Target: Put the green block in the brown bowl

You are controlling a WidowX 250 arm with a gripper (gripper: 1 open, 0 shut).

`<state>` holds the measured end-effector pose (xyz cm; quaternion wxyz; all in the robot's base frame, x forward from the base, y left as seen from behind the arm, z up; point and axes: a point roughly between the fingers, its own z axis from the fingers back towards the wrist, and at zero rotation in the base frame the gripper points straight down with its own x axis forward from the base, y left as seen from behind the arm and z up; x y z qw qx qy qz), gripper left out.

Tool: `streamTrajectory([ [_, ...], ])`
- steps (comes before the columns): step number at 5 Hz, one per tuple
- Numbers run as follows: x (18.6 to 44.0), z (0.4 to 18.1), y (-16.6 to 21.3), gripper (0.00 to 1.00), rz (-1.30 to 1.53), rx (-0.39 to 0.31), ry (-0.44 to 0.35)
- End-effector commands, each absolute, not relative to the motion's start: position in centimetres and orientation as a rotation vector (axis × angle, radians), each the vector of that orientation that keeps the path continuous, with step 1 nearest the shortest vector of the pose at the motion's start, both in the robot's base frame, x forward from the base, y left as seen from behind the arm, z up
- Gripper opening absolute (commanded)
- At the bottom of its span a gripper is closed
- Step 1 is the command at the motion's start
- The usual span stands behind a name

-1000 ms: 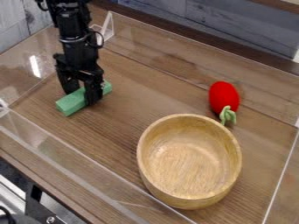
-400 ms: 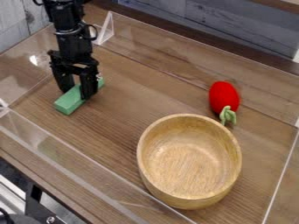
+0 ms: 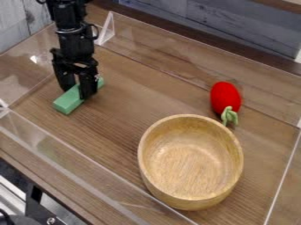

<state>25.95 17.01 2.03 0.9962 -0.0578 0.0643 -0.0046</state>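
Note:
The green block lies flat on the wooden table at the left, its far end between the fingers of my gripper. The gripper points straight down from the black arm and stands open, one finger on each side of the block's upper end. Whether the fingers touch the block cannot be told. The brown bowl sits at the lower right, round, light wood, with nothing inside it.
A red strawberry-like toy with a green stem lies just beyond the bowl's far right rim. Clear plastic walls run along the front and left of the table.
The gripper has shifted slightly left along the block; its jaws remain open. The block has also shifted slightly left; the bowl and toy have not moved.

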Motion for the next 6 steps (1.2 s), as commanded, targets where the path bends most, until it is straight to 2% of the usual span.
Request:
streamTrajectory([
  [1,25.2,2.8,18.9,1.0,-0.004,-0.11,0.107],
  [3,26.1,3.7,18.1,1.0,0.131,-0.134,0.106],
  [5,26.7,4.4,15.6,1.0,0.033,-0.133,0.122],
  [6,26.2,4.4,15.1,0.0,0.022,-0.138,0.126],
])
